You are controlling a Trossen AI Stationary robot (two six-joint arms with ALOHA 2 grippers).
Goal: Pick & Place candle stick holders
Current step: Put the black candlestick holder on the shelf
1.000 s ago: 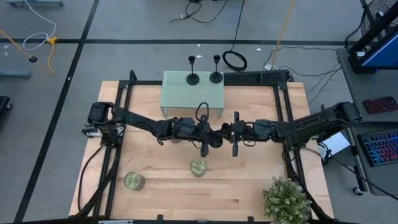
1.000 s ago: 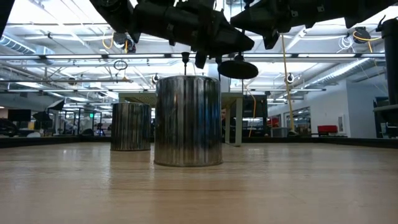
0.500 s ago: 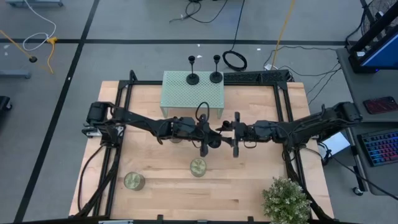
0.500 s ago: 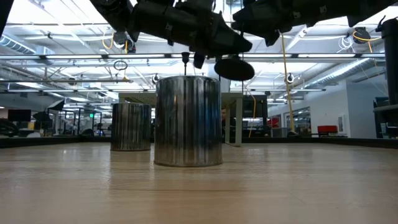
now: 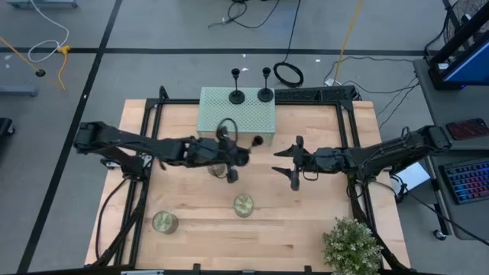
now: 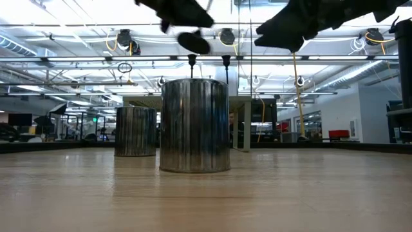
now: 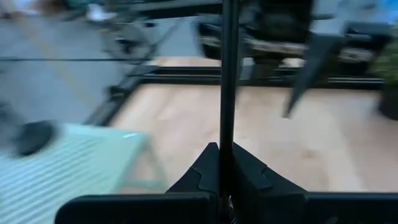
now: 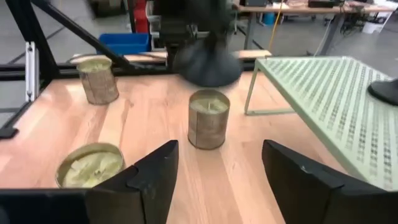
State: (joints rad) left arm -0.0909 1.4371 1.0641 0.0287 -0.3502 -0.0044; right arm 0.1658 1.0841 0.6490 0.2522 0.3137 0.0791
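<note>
Two black candle stick holders (image 5: 238,97) (image 5: 265,95) stand on their disc bases on the pale green mesh shelf (image 5: 229,114) at the table's far side. A third holder (image 8: 205,65) hangs in the air near the shelf's front edge, with my left gripper (image 7: 224,149) shut on it. Its disc base (image 6: 193,42) shows high above the tins in the low view. My right gripper (image 8: 219,149) stands open to the right of it, at mid-table (image 5: 293,164), with nothing between its fingers. My left gripper pinches the holder's thin stem (image 7: 227,124) between its two fingers, which lie across the stem. The holder is lifted clear of the table. Its disc base (image 8: 205,65) is the low end, slightly tilted, and it faces my right gripper.
Shiny tins with pale candles stand on the wood: one at mid-table (image 5: 243,205) (image 8: 208,118), one near the front left (image 5: 164,222), one under my left arm. A potted plant (image 5: 351,244) sits at the near right corner. Black frame rails (image 5: 348,145) run along the table's sides.
The two grippers stood together at mid-table with the holder between them. My right gripper has let go and drawn back a little toward the right edge. My left gripper has carried the holder up and toward the table's left and far side, nearer the shelf.
</note>
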